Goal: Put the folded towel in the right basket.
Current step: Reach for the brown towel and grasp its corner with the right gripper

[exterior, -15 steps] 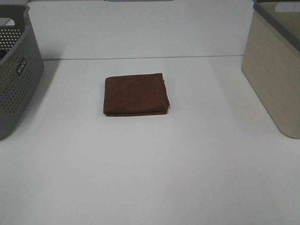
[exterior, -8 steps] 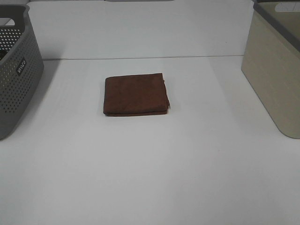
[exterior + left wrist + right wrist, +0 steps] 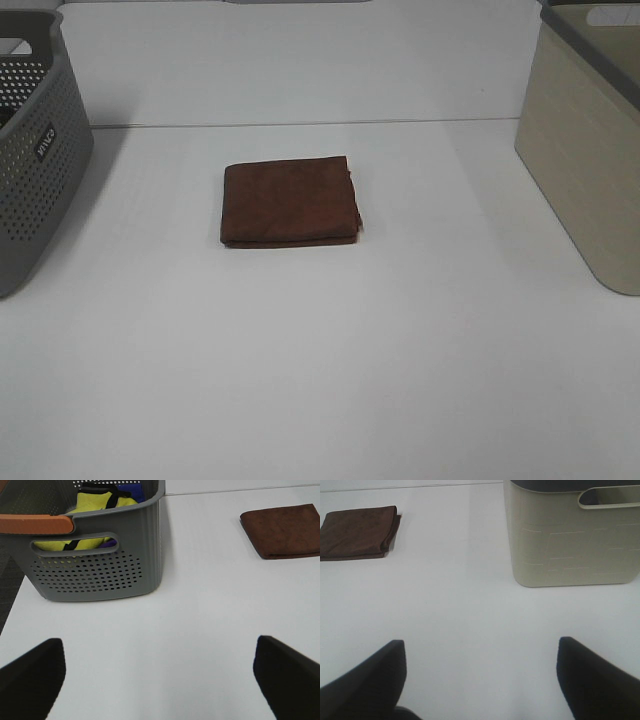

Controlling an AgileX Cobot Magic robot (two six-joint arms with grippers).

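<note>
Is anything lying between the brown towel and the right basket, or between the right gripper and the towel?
Nothing visible: only white table lies between the towel, the beige basket and the open right gripper.

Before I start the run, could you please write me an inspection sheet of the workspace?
Surface: white table, no spills seen.
Job's things: brown folded towel lying flat mid-table; beige basket at the right edge, apart from the towel.
Clutter: grey perforated basket at the left, with a yellow item inside.
Grippers: left gripper and right gripper both open, holding nothing, away from the towel.
Cables: nothing seen.
Surroundings: white backdrop behind the table.
</note>
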